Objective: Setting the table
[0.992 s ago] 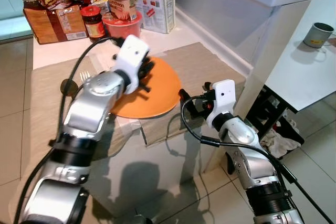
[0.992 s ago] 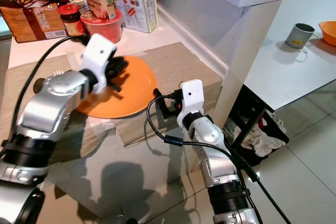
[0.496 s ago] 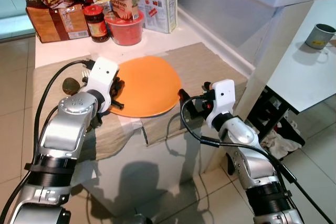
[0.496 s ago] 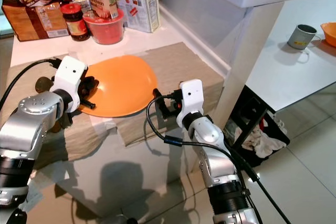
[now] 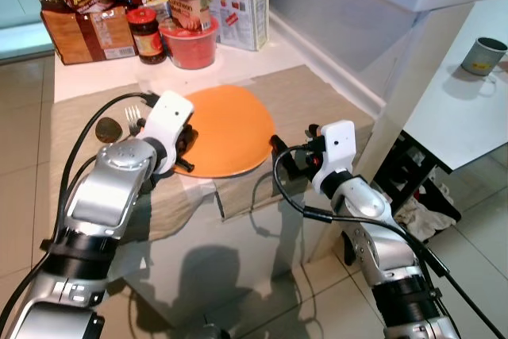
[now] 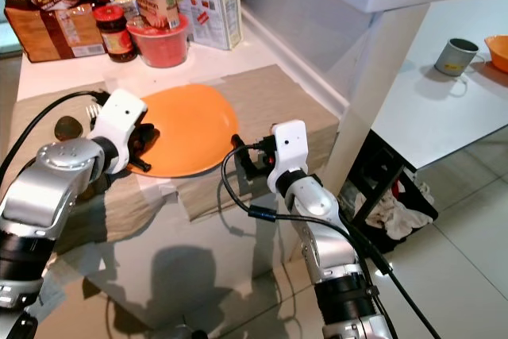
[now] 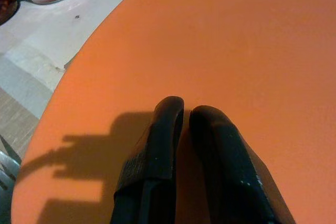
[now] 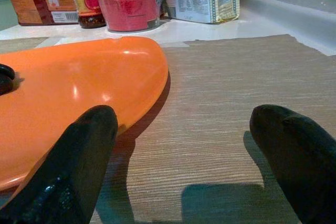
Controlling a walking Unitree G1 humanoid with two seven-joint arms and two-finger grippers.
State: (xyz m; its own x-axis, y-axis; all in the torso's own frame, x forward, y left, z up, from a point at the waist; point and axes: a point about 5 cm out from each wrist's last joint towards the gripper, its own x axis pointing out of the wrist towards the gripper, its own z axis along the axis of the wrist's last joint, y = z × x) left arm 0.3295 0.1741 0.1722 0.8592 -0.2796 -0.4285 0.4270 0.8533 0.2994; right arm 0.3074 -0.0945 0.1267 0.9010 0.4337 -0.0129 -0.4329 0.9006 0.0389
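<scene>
Since half a second before, the left end effector (image 7: 181, 116), fingers together, was shifted onto the round orange plastic plate (image 5: 230, 129); the right end effector (image 8: 191, 145) hung spread; a fork (image 5: 132, 116) was already laid, little else.

Left arm is bent at the elbow and reaches forward toward about 12 o'clock, silver forearm angled up, white wrist block at the end. The left gripper (image 7: 181, 116) has its two black fingers (image 7: 157, 150) pressed nearly together, just a thin slit between them. Right arm comes up from the lower right, pointing toward roughly 11 o'clock, a black cable looping off the wrist. The right gripper (image 8: 184, 156) has its jaws spread wide, one finger (image 8: 73, 166) at each side of the wrist view.
</scene>
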